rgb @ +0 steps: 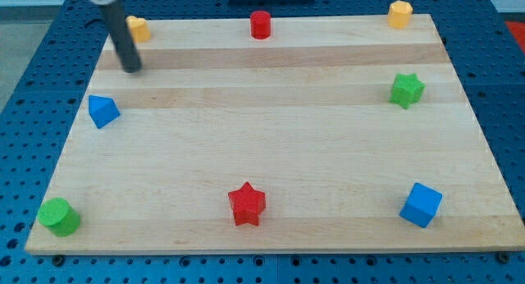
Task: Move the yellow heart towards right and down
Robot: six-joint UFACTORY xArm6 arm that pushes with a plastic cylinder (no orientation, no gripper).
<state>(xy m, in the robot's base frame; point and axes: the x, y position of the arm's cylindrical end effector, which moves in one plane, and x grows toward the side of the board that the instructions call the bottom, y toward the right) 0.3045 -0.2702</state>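
Note:
The yellow heart [138, 28] sits at the top left corner of the wooden board [271, 136], partly hidden behind my rod. My tip [131, 68] rests on the board just below and slightly left of the heart, a short gap apart from it. The rod rises up out of the view's top left.
A red cylinder [260, 25] stands at the top middle, a yellow hexagon block [399, 13] at the top right. A green star [406, 89] is at the right, a blue cube [421, 204] at the bottom right, a red star [247, 204] at the bottom middle, a green cylinder [59, 216] at the bottom left, a blue triangle block [102, 111] at the left.

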